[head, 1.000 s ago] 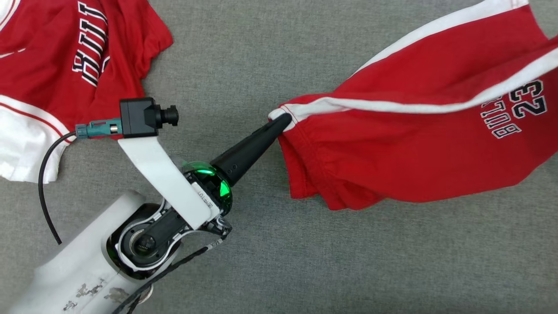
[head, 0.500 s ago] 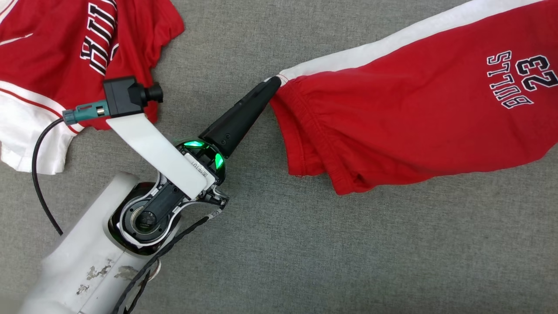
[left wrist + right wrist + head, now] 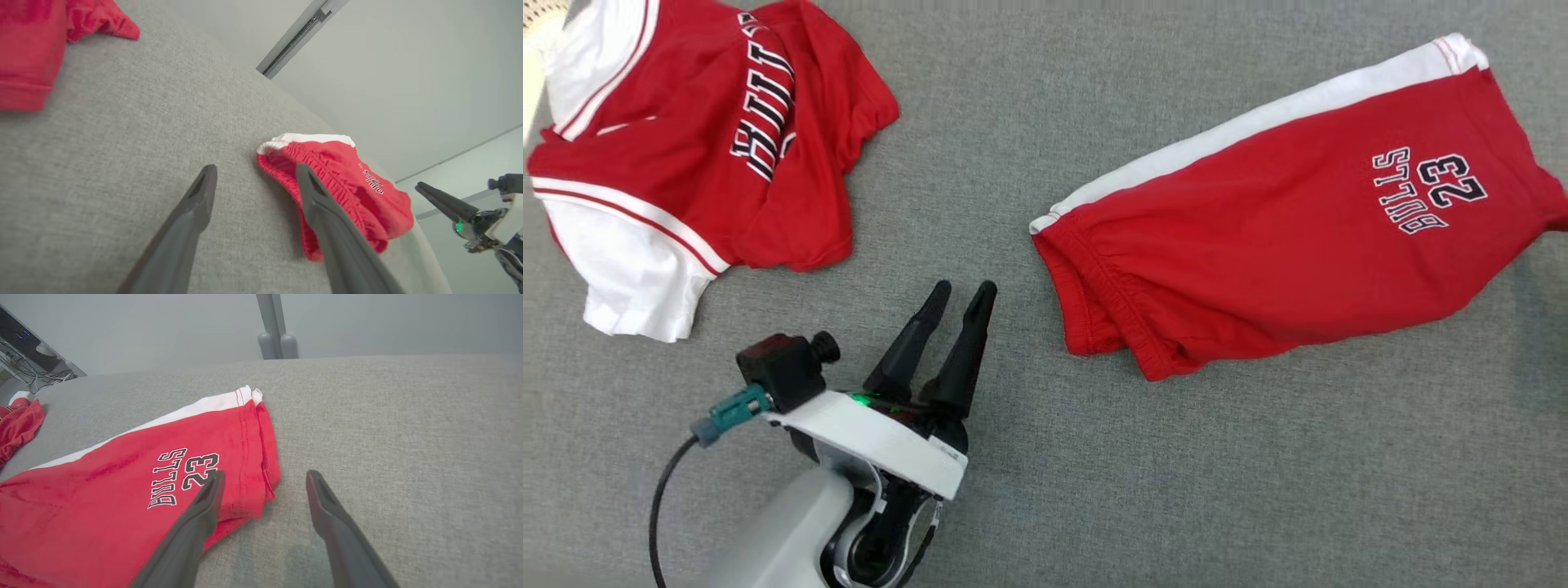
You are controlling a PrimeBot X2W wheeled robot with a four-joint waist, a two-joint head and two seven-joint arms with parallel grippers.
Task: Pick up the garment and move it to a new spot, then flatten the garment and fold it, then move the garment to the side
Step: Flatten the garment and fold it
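While both grippers stand with jaws wide and hold nothing, the red shorts point(image 3: 1282, 245) lie flat on the grey surface point(image 3: 1176, 474) between them. Long axis: from the gathered waistband point(image 3: 1094, 286), which points toward the left gripper point(image 3: 965, 287), to the leg hem point(image 3: 261, 457), which points toward the right gripper point(image 3: 265, 473). In the head view this axis runs on a slant, with the hem end higher. A white stripe point(image 3: 1241, 135) follows the long edge on the side away from both grippers. The waistband lies ahead of and to the right of the left gripper's tips, near but apart. In the right wrist view the hem corner lies under that gripper's left finger point(image 3: 192, 531); whether they touch cannot be told. Open room: bare surface to the right of the right gripper's fingers, up to the surface's far edge, and along the robot's side of the shorts. A crumpled red-and-white jersey point(image 3: 686, 147) lies ahead of and to the left of the left gripper, well apart from the shorts.
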